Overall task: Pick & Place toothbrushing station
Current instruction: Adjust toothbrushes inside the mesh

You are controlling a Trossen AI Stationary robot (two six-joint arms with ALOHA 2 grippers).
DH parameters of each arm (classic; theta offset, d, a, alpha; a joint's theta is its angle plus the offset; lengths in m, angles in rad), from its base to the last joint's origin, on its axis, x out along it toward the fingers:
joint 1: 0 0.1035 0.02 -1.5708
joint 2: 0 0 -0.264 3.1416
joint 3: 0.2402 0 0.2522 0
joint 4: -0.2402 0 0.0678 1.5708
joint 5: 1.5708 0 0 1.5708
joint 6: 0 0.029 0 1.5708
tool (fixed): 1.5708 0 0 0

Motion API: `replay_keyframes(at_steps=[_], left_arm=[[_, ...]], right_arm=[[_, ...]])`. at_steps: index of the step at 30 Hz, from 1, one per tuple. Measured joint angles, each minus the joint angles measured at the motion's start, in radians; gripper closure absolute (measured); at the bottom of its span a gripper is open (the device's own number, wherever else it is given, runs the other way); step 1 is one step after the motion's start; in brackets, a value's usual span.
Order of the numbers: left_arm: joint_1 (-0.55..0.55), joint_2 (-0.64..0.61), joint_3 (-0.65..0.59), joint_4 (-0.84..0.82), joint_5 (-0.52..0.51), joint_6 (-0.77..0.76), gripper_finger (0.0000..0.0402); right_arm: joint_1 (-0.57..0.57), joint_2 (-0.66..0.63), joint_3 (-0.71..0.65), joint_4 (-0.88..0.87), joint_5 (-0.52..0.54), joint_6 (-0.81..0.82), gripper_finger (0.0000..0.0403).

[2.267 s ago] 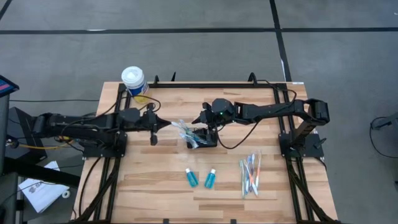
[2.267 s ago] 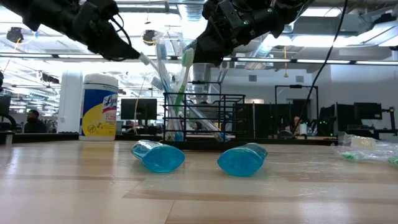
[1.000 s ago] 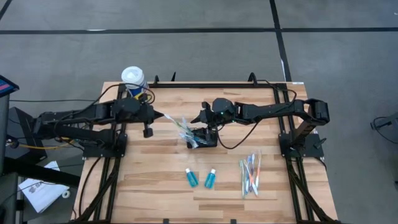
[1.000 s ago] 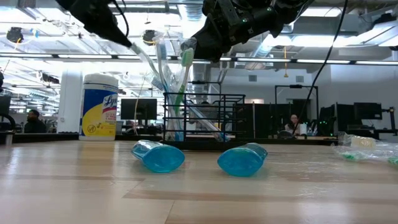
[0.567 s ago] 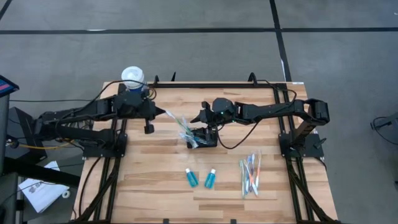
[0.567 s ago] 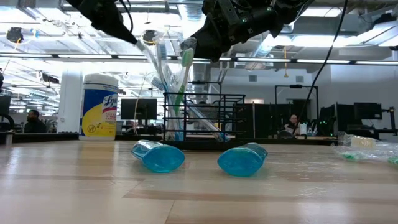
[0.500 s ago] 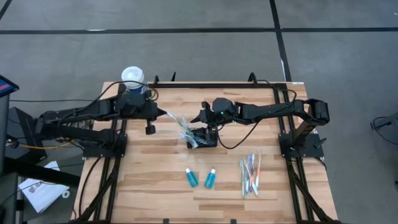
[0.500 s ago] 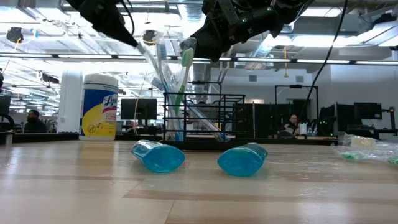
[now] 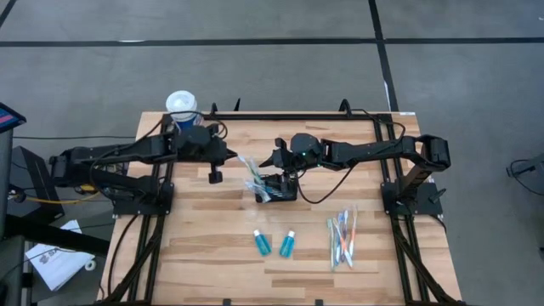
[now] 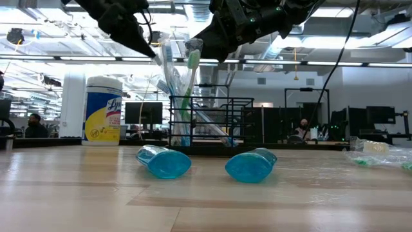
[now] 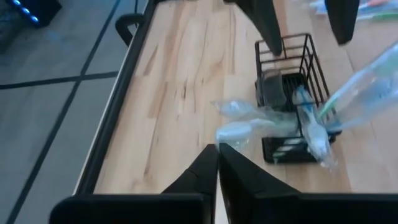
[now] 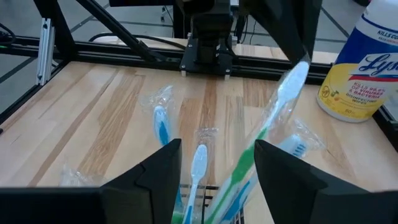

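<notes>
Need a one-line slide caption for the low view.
Wrapped toothbrushes stand in the black wire basket behind two teal tubes, both grippers overhead.

Both arms are matte black with jointed segments. Loose black cables run along each arm. The right end effector (image 9: 276, 159) carries a small green light.

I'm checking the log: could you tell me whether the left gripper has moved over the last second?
Yes. The left gripper moved toward the basket, away from the canister.
</notes>
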State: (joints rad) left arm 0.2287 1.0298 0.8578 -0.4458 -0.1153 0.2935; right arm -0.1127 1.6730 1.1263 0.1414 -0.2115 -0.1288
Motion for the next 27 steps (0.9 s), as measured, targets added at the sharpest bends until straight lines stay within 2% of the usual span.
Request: replay_keyframes(at_steps=[3,11,15,20,24,27], left_arm=[[0.0,-0.015,0.019,-0.002,0.011,0.004,0.036],[0.0,-0.046,0.031,-0.005,0.011,-0.03,0.0243],[0.0,-0.046,0.031,-0.008,0.011,-0.036,0.0203],[0.0,-0.046,0.031,-0.007,0.012,-0.04,0.0183],[-0.006,-0.046,0.031,-0.007,0.018,-0.067,0.0183],[-0.025,-0.046,0.019,0.005,0.065,-0.097,0.0188]], right_arm=[[0.0,0.0,0.0,0.002,0.0,0.003,0.0206],[0.0,0.0,0.0,0.006,0.0,-0.002,0.0197],[0.001,0.0,0.0,0.006,0.0,-0.002,0.0198],[0.005,0.0,0.0,0.007,0.0,-0.002,0.0197],[0.007,0.0,0.0,0.009,0.0,0.0,0.0198],[0.007,0.0,0.0,0.009,0.001,0.001,0.0197]])
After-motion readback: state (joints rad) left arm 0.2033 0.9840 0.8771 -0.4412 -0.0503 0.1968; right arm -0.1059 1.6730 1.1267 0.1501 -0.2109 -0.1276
